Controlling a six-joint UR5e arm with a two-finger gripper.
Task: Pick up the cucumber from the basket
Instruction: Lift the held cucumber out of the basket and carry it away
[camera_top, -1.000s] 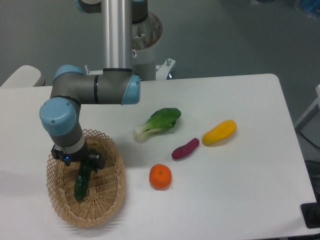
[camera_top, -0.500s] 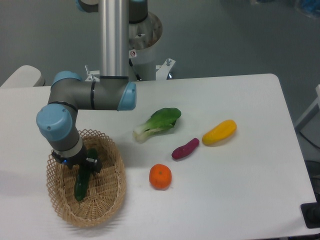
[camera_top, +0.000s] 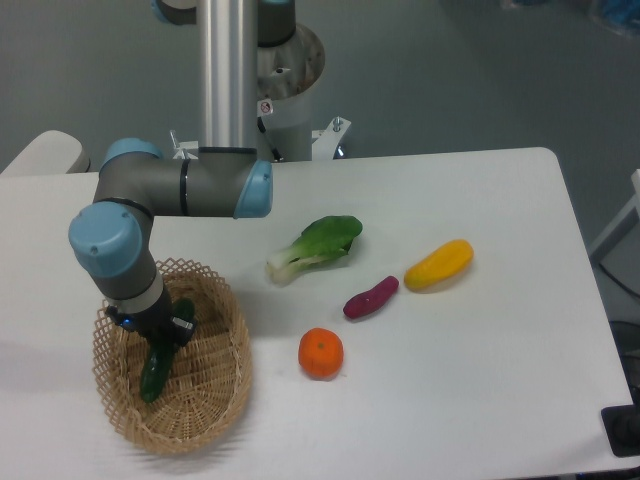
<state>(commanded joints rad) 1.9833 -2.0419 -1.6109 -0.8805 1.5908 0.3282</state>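
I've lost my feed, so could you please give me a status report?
Pincer down in basket, at cucumber's upper end. Closure unclear. Nothing blocking.

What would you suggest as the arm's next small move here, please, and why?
Probably a short, straight lift. The end effector sits down inside the basket at the upper end of the cucumber, which lies between its fingers with its lower end near the basket floor. Whether the fingers are fully closed on it cannot be seen, so rising slowly would test the grip and clear the rim.
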